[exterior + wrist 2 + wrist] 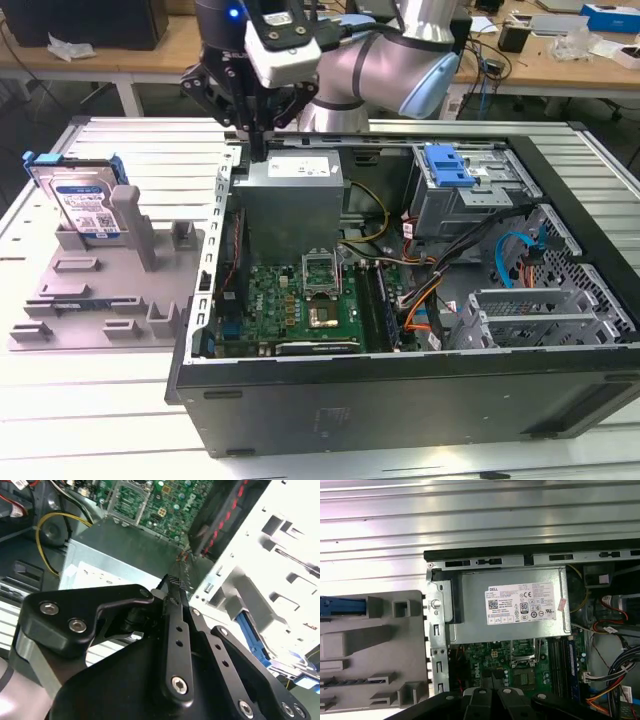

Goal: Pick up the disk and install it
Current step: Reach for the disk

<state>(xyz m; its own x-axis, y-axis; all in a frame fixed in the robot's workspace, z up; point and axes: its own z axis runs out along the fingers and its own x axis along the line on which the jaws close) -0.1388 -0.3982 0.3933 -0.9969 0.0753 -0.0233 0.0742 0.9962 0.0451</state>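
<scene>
we've got claw point(259, 145) pinched closed, empty | over power supply point(290, 195) | disk point(85, 200) upright in grey rack point(110, 300), claw's 8 o'clock, exterior view

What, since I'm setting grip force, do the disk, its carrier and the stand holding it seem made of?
The disk: probably metal, silver-grey, with a paper-like white-and-blue label. Its carrier: blue plastic, by the even moulded colour. The stand: matte grey plastic, perhaps, with moulded slots and posts.

The labelled power supply point(512, 605) sits inside the computer case point(485, 555), with the motherboard point(520, 660) just beside it. The disk point(340, 606) stands in a grey holder point(375, 650) nearby.
</scene>
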